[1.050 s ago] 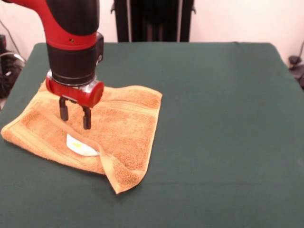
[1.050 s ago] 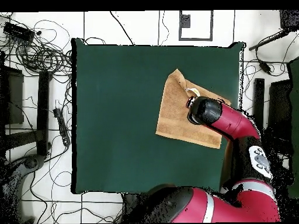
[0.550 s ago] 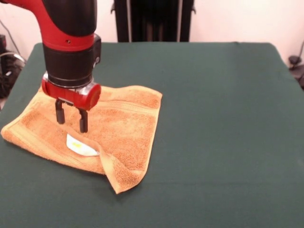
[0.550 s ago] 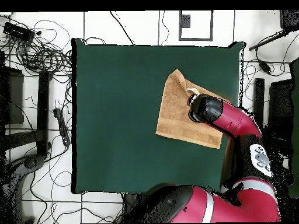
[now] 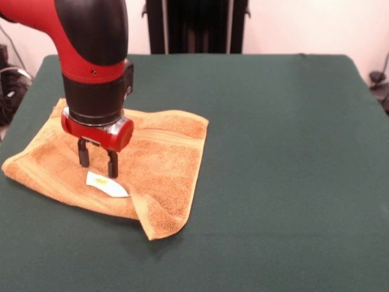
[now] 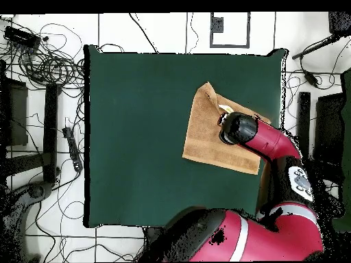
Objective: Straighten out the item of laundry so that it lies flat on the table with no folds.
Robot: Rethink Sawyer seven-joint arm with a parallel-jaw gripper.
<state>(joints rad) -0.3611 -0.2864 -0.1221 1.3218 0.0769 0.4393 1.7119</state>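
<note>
The item of laundry (image 5: pixel 158 158), an orange-tan terry towel, lies on the left part of the dark green table (image 5: pixel 285 152). Its near corner (image 5: pixel 159 220) is folded over on itself, and a small white label (image 5: pixel 107 184) shows beside that fold. My gripper (image 5: pixel 97 161) hangs open just above the towel, its fingertips (image 5: pixel 112 170) close behind the label with nothing between them. In the overhead view the towel (image 6: pixel 209 130) lies near the right side of the table (image 6: pixel 137 137), and the arm's wrist (image 6: pixel 238 128) covers the gripper and part of the cloth.
The towel's left corner (image 5: pixel 9 167) reaches close to the table edge. A black stand (image 5: pixel 194 27) rises behind the table. Cables (image 6: pixel 48 61) and dark equipment (image 6: pixel 51 130) lie on the floor around the table.
The gripper has shifted a little lower, toward the label, staying open. The towel's near folded corner has shifted slightly.
</note>
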